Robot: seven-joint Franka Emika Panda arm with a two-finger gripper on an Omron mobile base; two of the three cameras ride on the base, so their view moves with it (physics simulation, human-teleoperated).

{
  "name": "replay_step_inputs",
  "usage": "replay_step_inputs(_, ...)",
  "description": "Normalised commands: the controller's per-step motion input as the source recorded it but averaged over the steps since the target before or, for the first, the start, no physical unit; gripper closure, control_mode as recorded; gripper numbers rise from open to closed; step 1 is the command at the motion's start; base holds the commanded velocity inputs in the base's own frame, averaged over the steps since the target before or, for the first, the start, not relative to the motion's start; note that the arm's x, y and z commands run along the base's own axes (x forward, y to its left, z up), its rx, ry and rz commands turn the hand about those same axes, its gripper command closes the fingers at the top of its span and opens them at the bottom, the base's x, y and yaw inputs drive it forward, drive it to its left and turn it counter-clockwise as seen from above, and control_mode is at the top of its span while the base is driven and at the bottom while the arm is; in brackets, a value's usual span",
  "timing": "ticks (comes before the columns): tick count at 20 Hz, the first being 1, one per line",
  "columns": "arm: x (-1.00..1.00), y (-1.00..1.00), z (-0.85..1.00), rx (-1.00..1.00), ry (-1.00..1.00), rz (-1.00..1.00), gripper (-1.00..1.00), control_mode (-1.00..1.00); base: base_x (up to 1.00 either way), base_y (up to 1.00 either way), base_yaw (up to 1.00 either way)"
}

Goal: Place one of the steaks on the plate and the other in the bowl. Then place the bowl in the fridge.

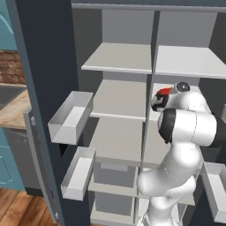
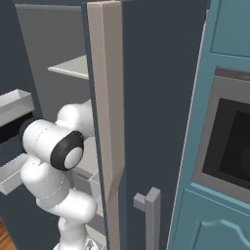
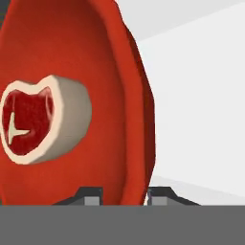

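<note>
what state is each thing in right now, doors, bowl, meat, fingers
tall dark grey-blue fridge: doors open, pale grey shelves showing
glossy red bowl: its rim sits between the fingers, by a pale shelf
pink-red raw steak with pale fat edge: lying inside the bowl
gripper: fingers astride the bowl rim, one inside, one outside; contact unclear
grey door bins: nothing visible in them

Bare shelf [image 1: 121, 99] room left of the bowl [image 1: 164, 92]; door bins [image 1: 70, 119] flanking the fridge [image 1: 53, 66] opening.
</note>
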Motion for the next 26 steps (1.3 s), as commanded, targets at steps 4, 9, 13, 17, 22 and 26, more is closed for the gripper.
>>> replay_step_inputs(4, -0.07, 0.00, 0.06, -0.02, -0.41, 0.02, -1.00, -1.00, 0.00, 0.00, 0.00)
replay_step_inputs(9, -0.17, 0.10, 0.26, -0.06, -0.45, 0.00, -1.00, -1.00, 0.00, 0.00, 0.00)
replay_step_inputs(13, -0.45, 0.11, 0.60, -0.02, -0.39, 0.00, -1.00, -1.00, 0.00, 0.00, 0.00)
replay_step_inputs(17, -0.87, 0.09, 0.70, 0.00, -0.12, 0.01, -1.00, -1.00, 0.00, 0.00, 0.00)
replay_step_inputs(22, -0.94, 0.05, 0.56, -0.02, 0.15, 0.04, -1.00, -1.00, 0.00, 0.00, 0.00)
replay_step_inputs(26, -0.85, 0.35, 0.36, -0.08, 0.20, -0.20, -1.00, -1.00, 0.00, 0.00, 0.00)
